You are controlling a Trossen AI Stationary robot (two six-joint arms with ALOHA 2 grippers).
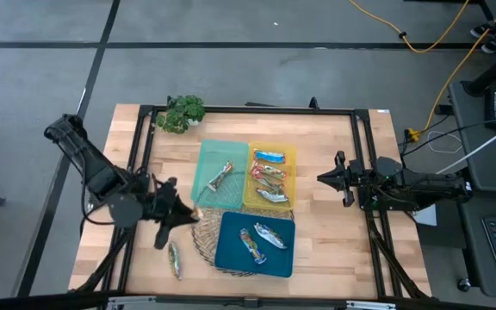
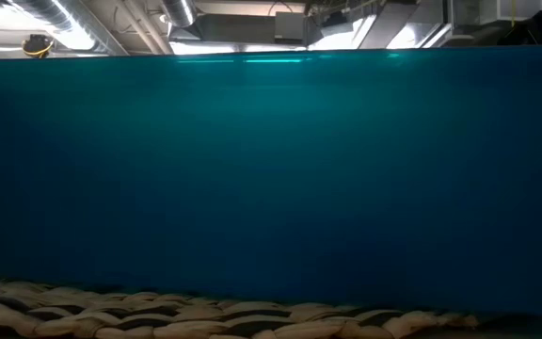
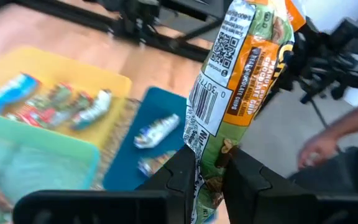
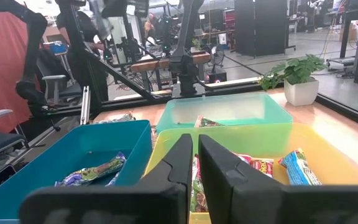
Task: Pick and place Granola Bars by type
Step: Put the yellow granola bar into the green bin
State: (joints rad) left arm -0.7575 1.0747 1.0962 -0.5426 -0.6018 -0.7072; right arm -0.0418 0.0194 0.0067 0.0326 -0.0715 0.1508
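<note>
My left gripper (image 1: pixel 182 214) hovers by the far left edge of the woven mat, shut on a granola bar (image 3: pixel 241 68) in an orange-and-green wrapper with a barcode. Another bar (image 1: pixel 175 259) lies flat on the table near the front edge, just nearer than that gripper. One bar (image 1: pixel 220 176) lies in the pale green tray (image 1: pixel 205 189). Several bars (image 1: pixel 269 176) fill the yellow tray (image 1: pixel 290 155). Two bars (image 1: pixel 261 238) rest in the dark blue tray (image 1: pixel 231 258). My right gripper (image 1: pixel 322 179) waits shut, right of the yellow tray. My left gripper pinches the orange-and-green bar by one end of its wrapper (image 3: pixel 209 163), between the two fingers (image 3: pixel 182 171). The bar is lifted clear and sticks out beyond the fingertips, along the fingers' line. The barcode side faces the wrist camera.
A potted green plant (image 1: pixel 182 112) stands at the far edge, left of centre. A woven mat (image 1: pixel 203 234) lies under the blue tray, whose wall (image 2: pixel 271 179) fills the low view. A person's hand (image 3: pixel 319 146) shows beyond the table. Bare wood lies right of the trays.
</note>
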